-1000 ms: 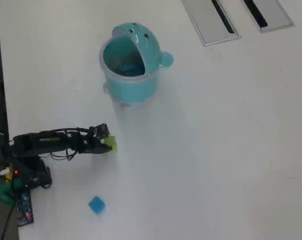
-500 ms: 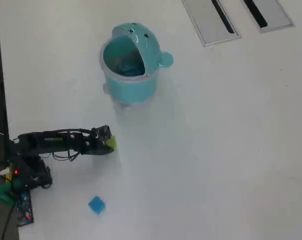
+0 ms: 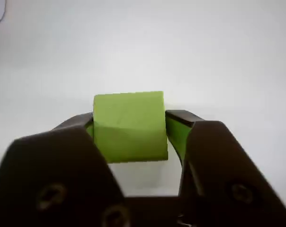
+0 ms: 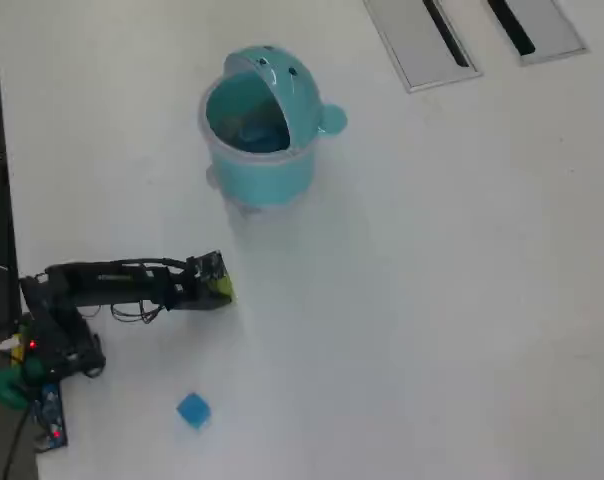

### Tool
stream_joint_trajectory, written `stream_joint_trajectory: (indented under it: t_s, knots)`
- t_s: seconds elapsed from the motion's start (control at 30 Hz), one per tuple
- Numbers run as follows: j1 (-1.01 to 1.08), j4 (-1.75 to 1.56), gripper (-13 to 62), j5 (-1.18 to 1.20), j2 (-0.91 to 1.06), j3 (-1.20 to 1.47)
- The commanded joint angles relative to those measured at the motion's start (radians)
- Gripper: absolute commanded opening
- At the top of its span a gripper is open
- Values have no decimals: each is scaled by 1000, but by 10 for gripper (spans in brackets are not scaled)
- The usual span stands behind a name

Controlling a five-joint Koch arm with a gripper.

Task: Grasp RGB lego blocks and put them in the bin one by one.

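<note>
End effector [image 3: 129, 137] clamped on green block [image 3: 129, 125], blue block [image 4: 193, 409] nearby, teal bin [image 4: 260, 130] well apart, table slots [image 4: 447, 35] beyond

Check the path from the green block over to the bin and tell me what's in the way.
Nothing visible. The gripper holds the green block, and only bare table lies between it and the open bin. The blue block sits off the path.

Matt green block [image 3: 129, 126], glossy plastic bin [image 4: 260, 170]
</note>
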Motion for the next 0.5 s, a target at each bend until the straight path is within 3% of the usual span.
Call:
stream_joint_trajectory:
  t_s: [0.0, 0.47]
  knots:
    - [6, -89, 182, 44, 3, -46]
    - [-92, -147, 163, 172, 144, -129]
